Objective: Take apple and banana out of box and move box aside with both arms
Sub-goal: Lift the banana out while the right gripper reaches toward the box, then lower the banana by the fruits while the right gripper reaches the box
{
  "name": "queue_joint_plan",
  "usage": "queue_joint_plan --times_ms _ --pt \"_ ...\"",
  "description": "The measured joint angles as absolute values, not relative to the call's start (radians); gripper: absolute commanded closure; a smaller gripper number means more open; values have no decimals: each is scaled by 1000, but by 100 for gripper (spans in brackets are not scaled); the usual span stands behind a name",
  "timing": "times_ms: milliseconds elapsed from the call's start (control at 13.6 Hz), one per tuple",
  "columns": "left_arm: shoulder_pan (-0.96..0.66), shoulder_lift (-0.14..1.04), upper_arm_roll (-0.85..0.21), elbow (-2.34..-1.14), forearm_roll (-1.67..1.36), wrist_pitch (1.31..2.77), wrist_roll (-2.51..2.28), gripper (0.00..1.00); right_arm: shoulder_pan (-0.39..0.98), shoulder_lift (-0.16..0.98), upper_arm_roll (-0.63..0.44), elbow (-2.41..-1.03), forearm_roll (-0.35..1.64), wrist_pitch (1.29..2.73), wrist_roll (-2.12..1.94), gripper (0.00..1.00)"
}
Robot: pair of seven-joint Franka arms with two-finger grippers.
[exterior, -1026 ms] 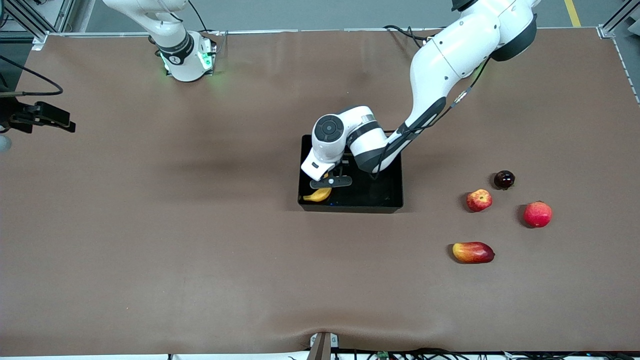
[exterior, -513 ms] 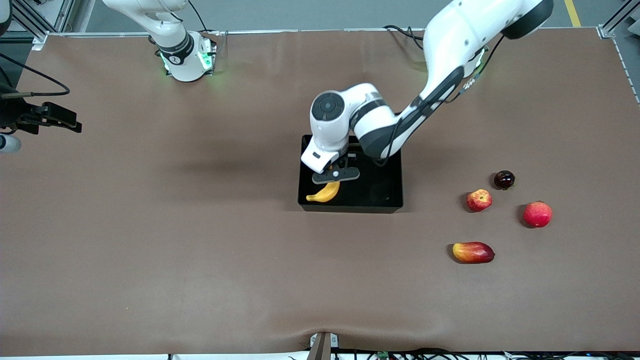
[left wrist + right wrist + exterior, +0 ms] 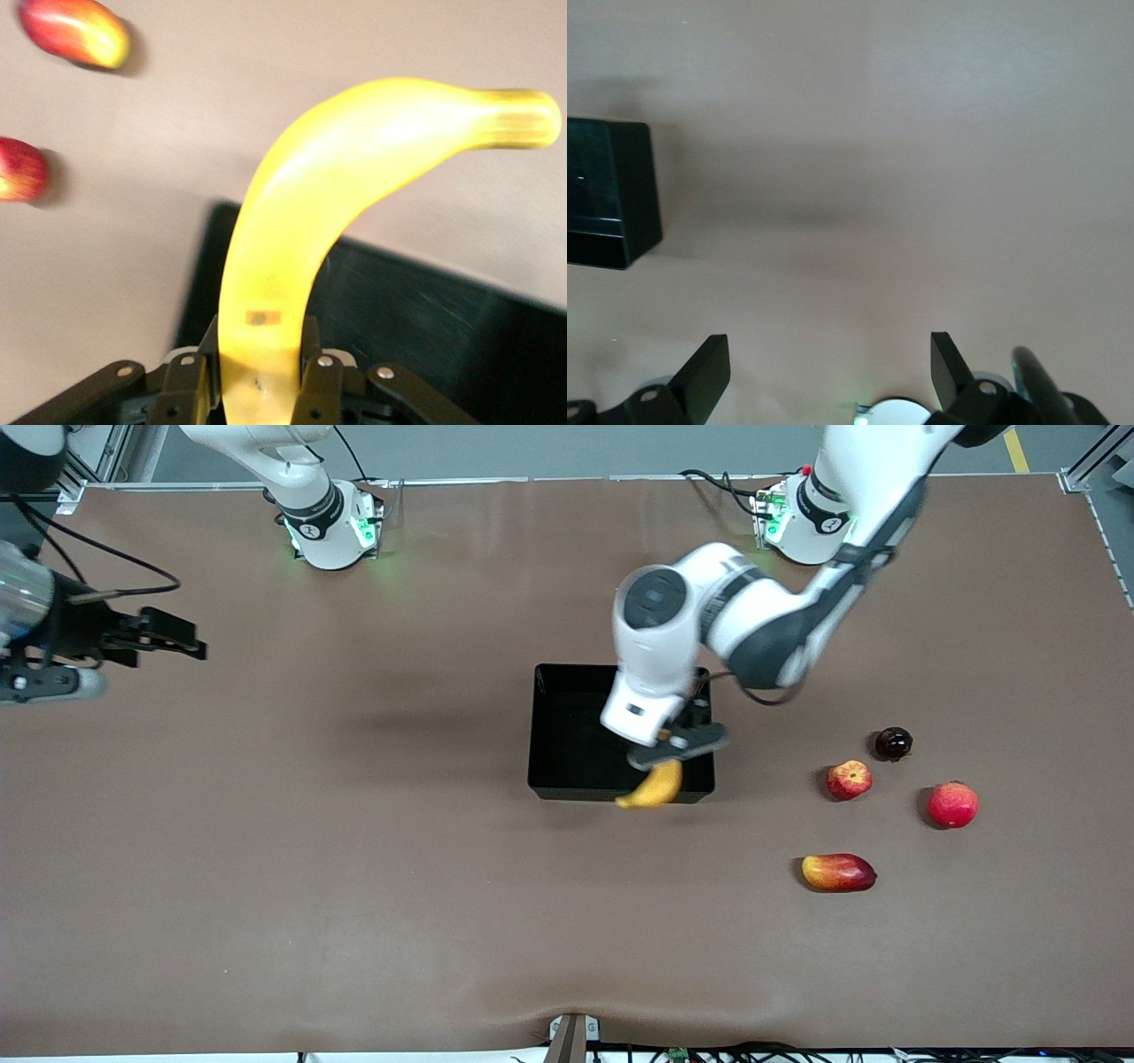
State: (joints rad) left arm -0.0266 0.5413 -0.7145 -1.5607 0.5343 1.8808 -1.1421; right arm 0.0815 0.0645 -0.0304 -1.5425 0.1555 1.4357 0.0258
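Since the earlier frame the left end effector [image 3: 671, 751], clenched on the banana [image 3: 654, 786], has lifted and carried it over the box [image 3: 567, 731] wall nearest the front camera, evidently for unloading, while the right end effector [image 3: 164, 638] waits released above the tabletop [image 3: 354, 886].

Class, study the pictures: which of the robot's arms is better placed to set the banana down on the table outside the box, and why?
Left. The left gripper is shut on the banana, over the box's wall nearest the front camera. The right gripper waits open over bare table at the right arm's end.
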Motion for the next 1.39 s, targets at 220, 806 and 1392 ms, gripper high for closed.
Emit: queue_joint_plan --times_ms 220,806,1392 --pt "139 543 -710 -1568 533 1879 -990 100 200 103 -26 -1545 177 1524 213 0" --pt "484 641 -664 -1582 563 1974 -764 100 567 303 -21 -1558 177 1788 573 0" --pt "487 794 -550 -1584 656 2166 -764 73 672 527 -25 -1563 177 2000 585 0"
